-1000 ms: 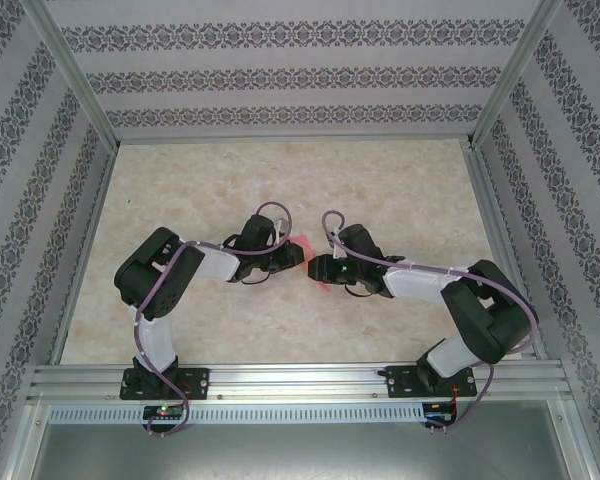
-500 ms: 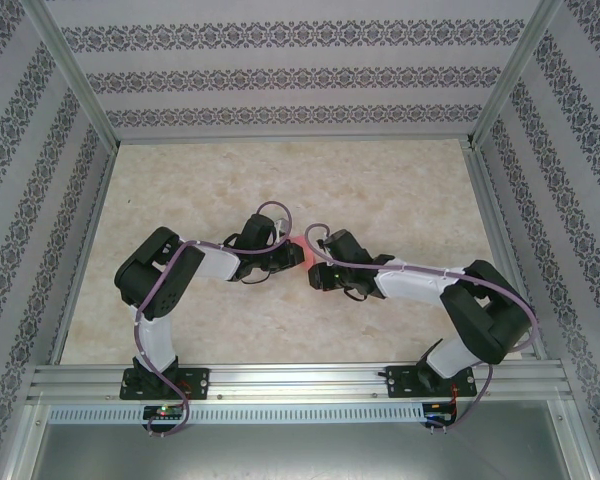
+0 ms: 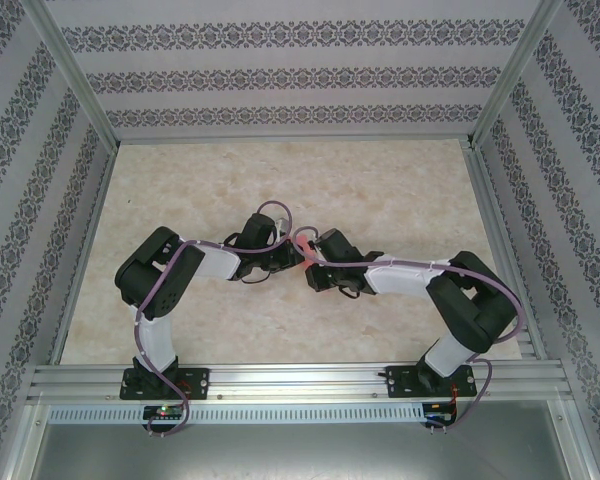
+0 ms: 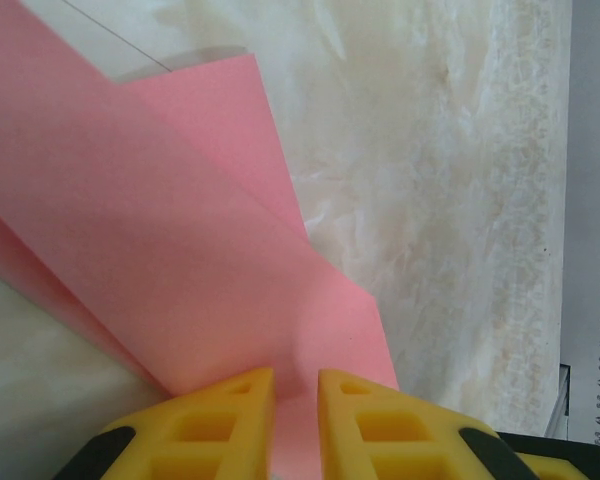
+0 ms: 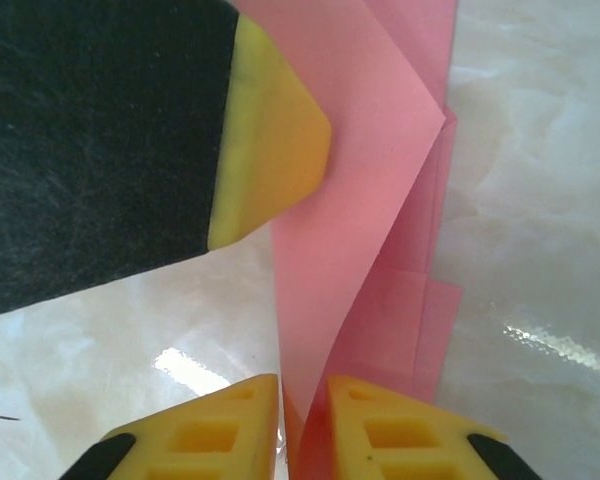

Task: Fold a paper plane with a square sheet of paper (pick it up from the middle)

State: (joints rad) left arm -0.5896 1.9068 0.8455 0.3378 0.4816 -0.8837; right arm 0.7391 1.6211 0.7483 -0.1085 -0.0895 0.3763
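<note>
The square sheet of paper (image 3: 301, 243) is pink and folded into creased, overlapping layers, held just above the marble table (image 3: 380, 180) at its middle. My left gripper (image 3: 292, 256) is shut on one edge of it; in the left wrist view the paper (image 4: 180, 250) fans out from between the yellow fingertips of that gripper (image 4: 296, 385). My right gripper (image 3: 306, 268) faces it from the right. In the right wrist view this gripper (image 5: 302, 395) is shut on a pointed fold of the paper (image 5: 350, 200). One left finger (image 5: 270, 140) presses the sheet's far side.
Patterned walls (image 3: 300, 80) enclose the table on three sides, with aluminium posts at the corners. A metal rail (image 3: 300, 380) carrying both arm bases runs along the near edge. Both arms bend inward and meet at the centre.
The right arm has lowered and turned its gripper beside the left gripper and the paper. Its jaws have narrowed onto the sheet. The left arm has stayed still.
</note>
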